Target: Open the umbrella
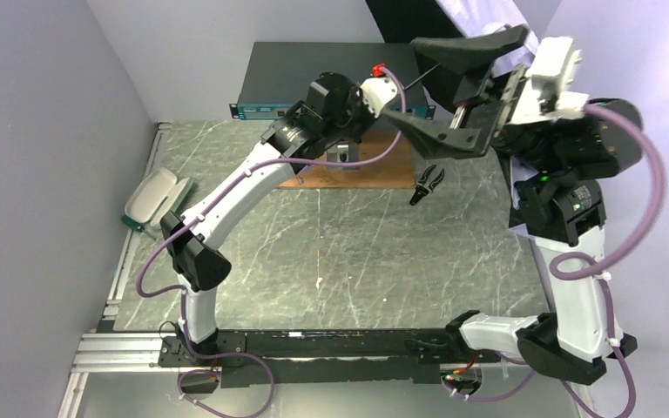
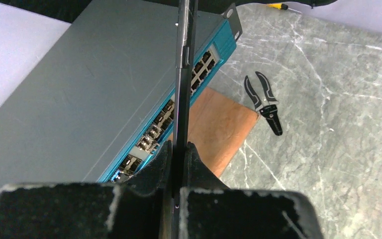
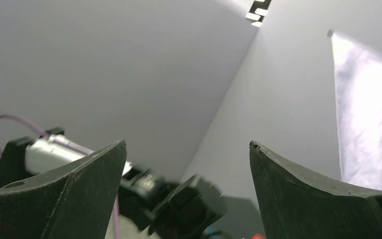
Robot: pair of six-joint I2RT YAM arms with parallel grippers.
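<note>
The umbrella hangs in the air at the back right. Its black lining (image 1: 409,17) and pale lavender-white fabric (image 1: 488,13) reach past the top edge. My left gripper (image 1: 396,94) is shut on the thin dark shaft (image 2: 181,74), which runs up from between its pads (image 2: 199,164) to the black lining above. My right gripper (image 1: 401,78) is wide open and empty, with one finger above and one below the shaft and the left gripper's tip. In the right wrist view the open right gripper (image 3: 187,144) frames the blurred left arm, and pale fabric (image 3: 368,109) hangs at the right. The handle is mostly hidden.
A grey and teal network switch (image 1: 331,74) lies at the back, also in the left wrist view (image 2: 79,99). In front lie a brown board (image 1: 357,170) with a small metal block (image 1: 341,152) and black pliers (image 1: 427,185). A pale grey-green case (image 1: 152,196) sits at the left edge.
</note>
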